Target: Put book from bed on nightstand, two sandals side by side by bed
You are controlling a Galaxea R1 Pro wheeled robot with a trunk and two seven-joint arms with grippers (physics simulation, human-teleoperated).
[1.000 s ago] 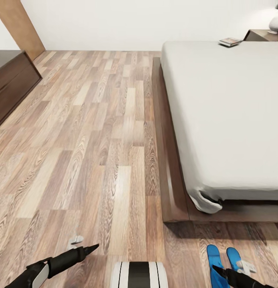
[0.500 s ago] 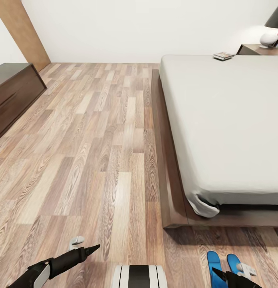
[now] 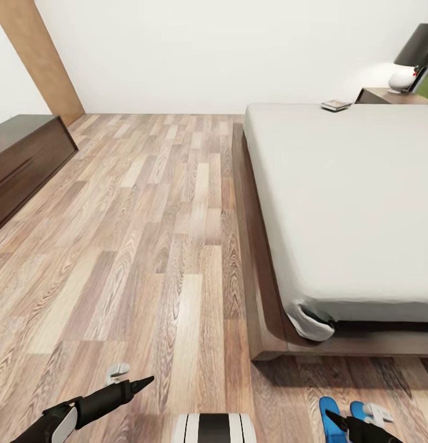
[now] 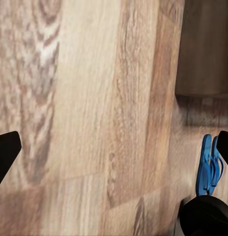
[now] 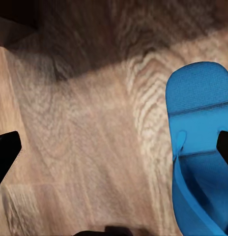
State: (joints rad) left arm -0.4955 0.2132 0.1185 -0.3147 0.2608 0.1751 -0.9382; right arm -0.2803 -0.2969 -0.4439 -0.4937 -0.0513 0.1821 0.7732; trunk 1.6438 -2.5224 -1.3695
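Bedroom, wood-plank floor (image 3: 146, 246).
Bed (image 3: 349, 203): right side, pale mattress on dark platform frame.
Book (image 3: 335, 105): lying at the far edge of the mattress.
Nightstand (image 3: 386, 96): far right, just beyond the book, carrying a black-shaded lamp (image 3: 411, 61).
Sandals (image 3: 346, 418): two blue ones side by side on the floor, near right, off the bed's near corner.
Long dark cabinet (image 3: 23, 160): left wall.
Left end effector (image 4: 114, 147): fingers spread wide over bare floor, empty.
Right end effector (image 5: 114, 147): fingers spread, empty, one sandal under its right finger.
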